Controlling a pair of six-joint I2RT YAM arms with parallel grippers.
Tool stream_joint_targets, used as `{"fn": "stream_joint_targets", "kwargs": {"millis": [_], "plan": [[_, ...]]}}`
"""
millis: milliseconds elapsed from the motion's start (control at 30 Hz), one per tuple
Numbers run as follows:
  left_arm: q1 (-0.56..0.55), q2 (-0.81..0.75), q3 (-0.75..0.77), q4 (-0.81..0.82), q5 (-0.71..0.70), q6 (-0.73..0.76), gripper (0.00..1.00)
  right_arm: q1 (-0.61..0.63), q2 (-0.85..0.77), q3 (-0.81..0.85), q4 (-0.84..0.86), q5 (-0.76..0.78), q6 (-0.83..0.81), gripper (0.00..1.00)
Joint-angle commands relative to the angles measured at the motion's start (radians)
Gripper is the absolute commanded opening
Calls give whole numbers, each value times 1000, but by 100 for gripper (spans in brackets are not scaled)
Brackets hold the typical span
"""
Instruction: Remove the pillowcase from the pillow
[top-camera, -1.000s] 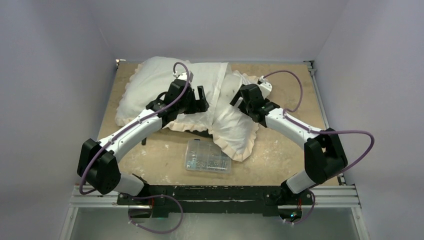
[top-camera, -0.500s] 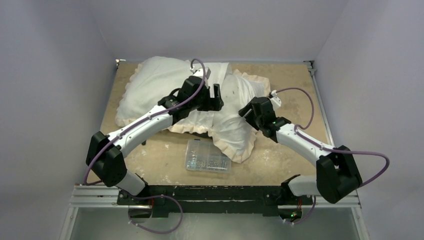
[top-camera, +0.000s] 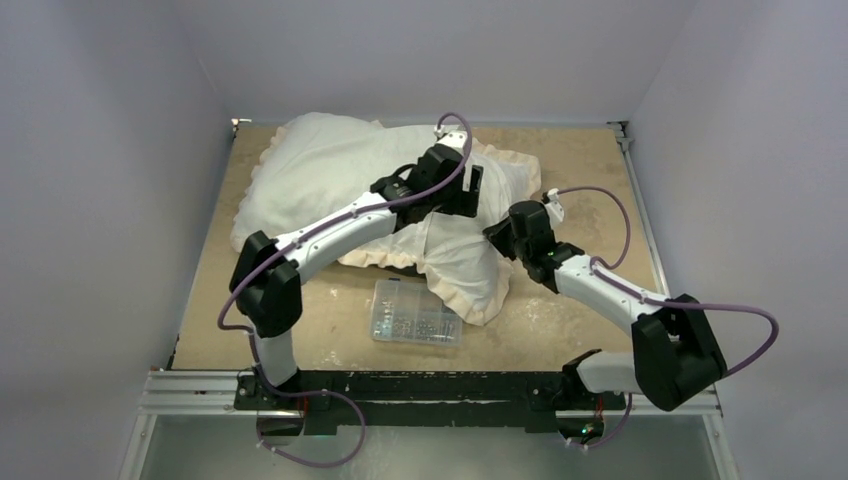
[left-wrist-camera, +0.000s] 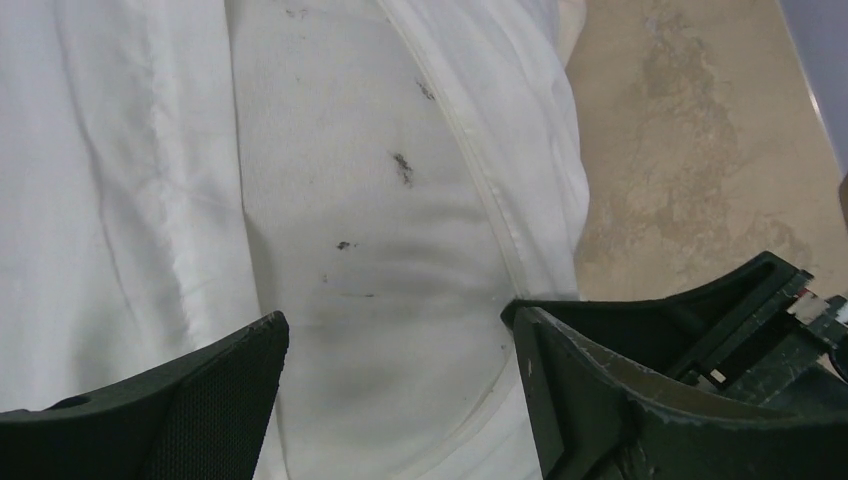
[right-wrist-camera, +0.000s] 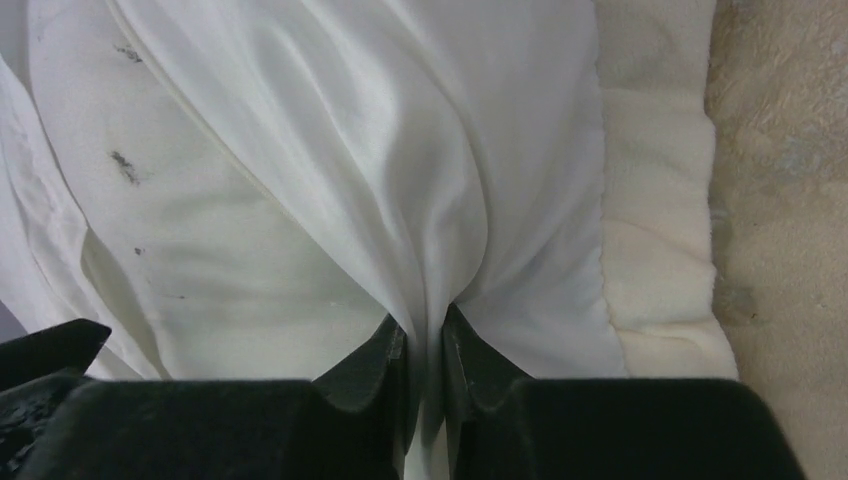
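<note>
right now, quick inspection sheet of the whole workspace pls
surface: beige table, scuffed with pale patches
job's things: pillow still covered on the left; pillowcase bunched at its right end, frill hanging toward the near edge
clutter: clear plastic box of small parts near the middle
grippers: left gripper fingers apart above white fabric; right gripper fingers shut on a pillowcase fold
cables: purple cables looping off both arms
surroundings: plain pale walls on three sides
</note>
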Motion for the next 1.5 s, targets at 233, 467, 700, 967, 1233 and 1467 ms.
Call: {"fn": "stream_joint_targets", "kwargs": {"millis": [233,467,700,967,1233,1467], "plan": [[-38,219,154,-130,-152,61,85,-2,39,-35,6,-38,-26,9],[-37,292,67,-92,-123,13,85,-2,49,-33,24,-32,-36,10],[-28,265,-3,-16,-111,-4,28,-3,66,-20,24,-27,-42,10],[115,83,-73,21,-26,-18,0,-4,51,-2,-5,5,-24,12],[298,-135,-114,7,47,-7,0,-16,37,28,-50,66,-4,13],[459,-276,-162,-12,151,-8,0,-96,26,36,-55,94,-24,12]]}}
